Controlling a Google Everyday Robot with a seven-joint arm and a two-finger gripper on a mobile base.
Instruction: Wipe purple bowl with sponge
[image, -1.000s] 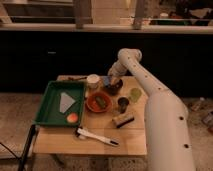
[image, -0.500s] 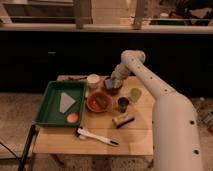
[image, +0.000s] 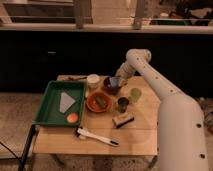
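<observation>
The purple bowl (image: 109, 87) stands at the back of the wooden table (image: 140, 132), behind the orange bowl (image: 98, 102). My gripper (image: 115, 82) reaches down from the right and sits over the purple bowl's right half. It is shut on the light blue-grey sponge (image: 114, 80), which rests at the bowl's rim and inside. The arm hides part of the bowl's right side.
A white cup (image: 93, 80) stands left of the purple bowl. A yellow-green cup (image: 135, 94) and a small dark cup (image: 122, 103) stand to its right. A tan block (image: 123, 120) and a white brush (image: 97, 136) lie in front. The green tray (image: 47, 107) holds a grey sheet (image: 66, 101) and an orange fruit (image: 73, 118).
The gripper with the sponge has shifted to the right over the purple bowl, and the arm's elbow has swung to the right. Nothing else moved.
</observation>
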